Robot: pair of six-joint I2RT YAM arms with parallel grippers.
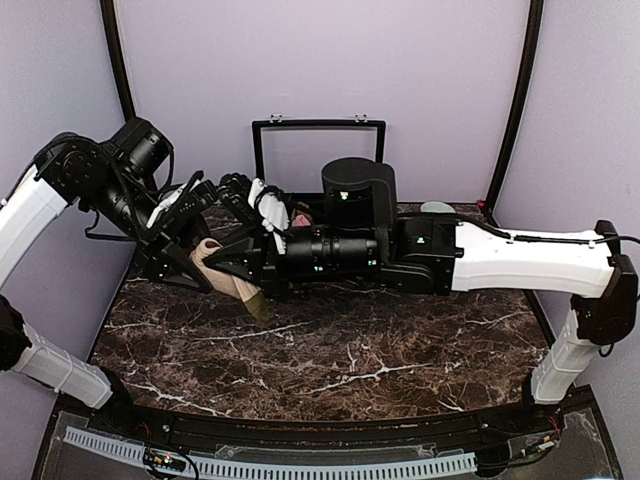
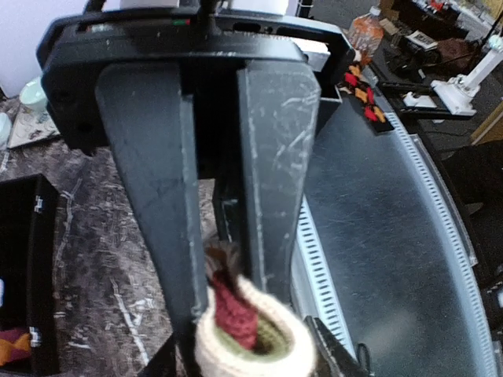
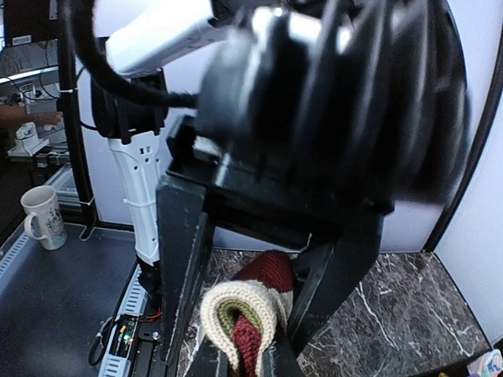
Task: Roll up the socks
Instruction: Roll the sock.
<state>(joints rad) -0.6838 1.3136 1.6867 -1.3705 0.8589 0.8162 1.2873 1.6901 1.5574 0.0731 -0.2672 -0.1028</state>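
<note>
While the rolled striped sock (image 3: 236,310) was pinched in the nearly closed left tool (image 3: 251,314) over the surface's (image 1: 350,370) left side, the right tool (image 2: 228,306) stood part open astride its end. A slow, straight withdrawal of the right tool was judged best, lest turns be loosened.

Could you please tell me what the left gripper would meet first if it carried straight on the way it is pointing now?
The striped sock: its rolled cream cuff sits right at the tips of the left gripper, already held between them. What lies behind it is hidden.
</note>
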